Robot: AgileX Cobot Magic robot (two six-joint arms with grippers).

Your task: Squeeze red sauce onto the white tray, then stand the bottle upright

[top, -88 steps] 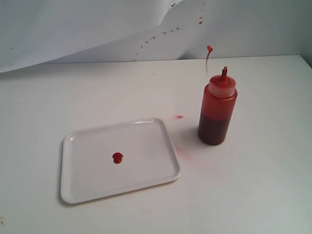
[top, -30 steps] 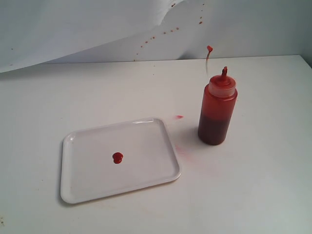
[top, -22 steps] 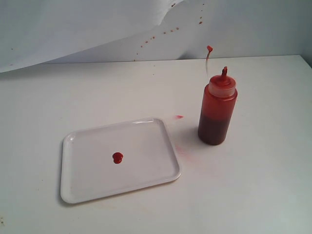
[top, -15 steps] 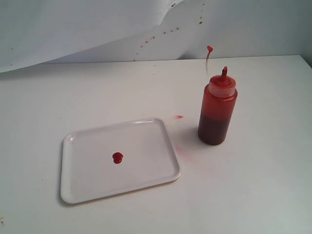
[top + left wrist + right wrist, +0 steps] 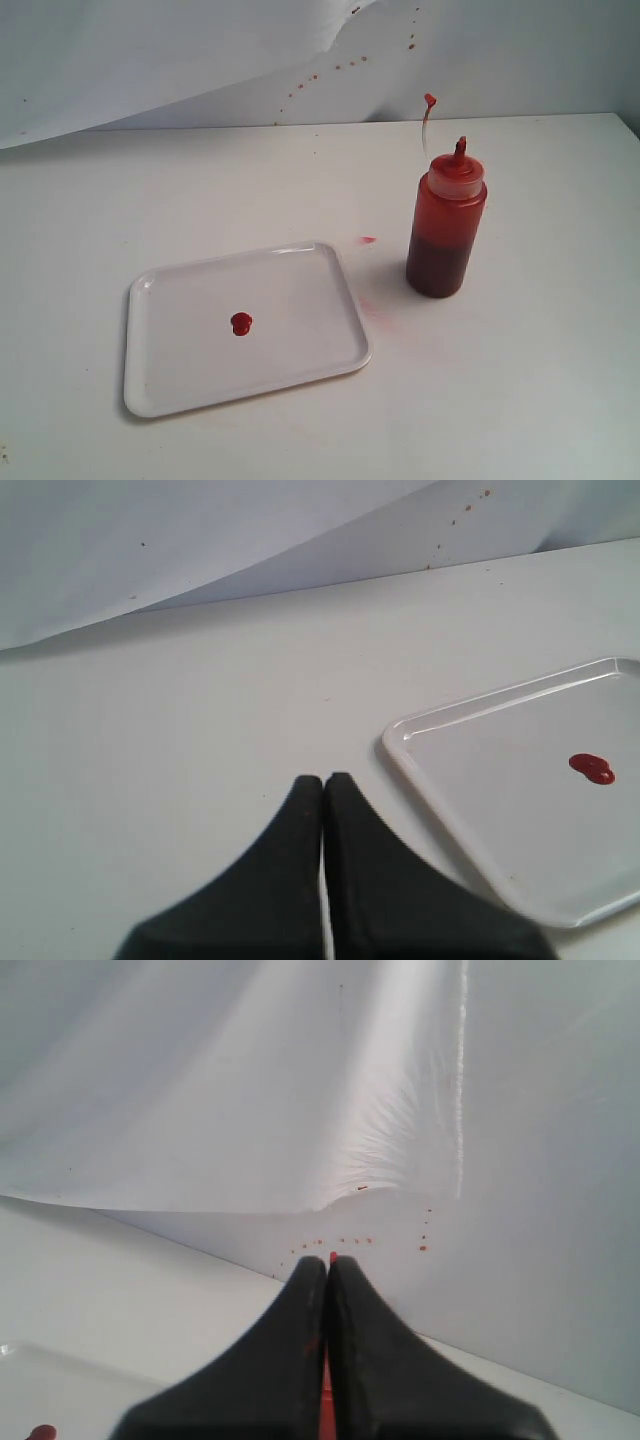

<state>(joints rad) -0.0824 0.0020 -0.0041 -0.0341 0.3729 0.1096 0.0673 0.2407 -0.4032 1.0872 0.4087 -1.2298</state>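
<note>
The white tray (image 5: 290,295) lies flat on the table, left of centre, with a small glossy blob of red sauce (image 5: 241,323) on it. To its right the bottle (image 5: 445,230) stands upright, dark red sauce filling its lower part and its tiny cap (image 5: 430,99) held up on the strap. Neither arm shows in the exterior view. My left gripper (image 5: 323,778) is shut and empty over bare table beside the tray (image 5: 500,790), apart from the blob (image 5: 592,768). My right gripper (image 5: 328,1260) is shut; a red sliver of the bottle (image 5: 325,1405) shows through the slit between its fingers.
A small pink smear (image 5: 368,240) marks the table between tray and bottle. The white paper backdrop (image 5: 200,60) carries tiny red specks (image 5: 335,68). White table (image 5: 520,380) surrounds the tray and bottle on all sides.
</note>
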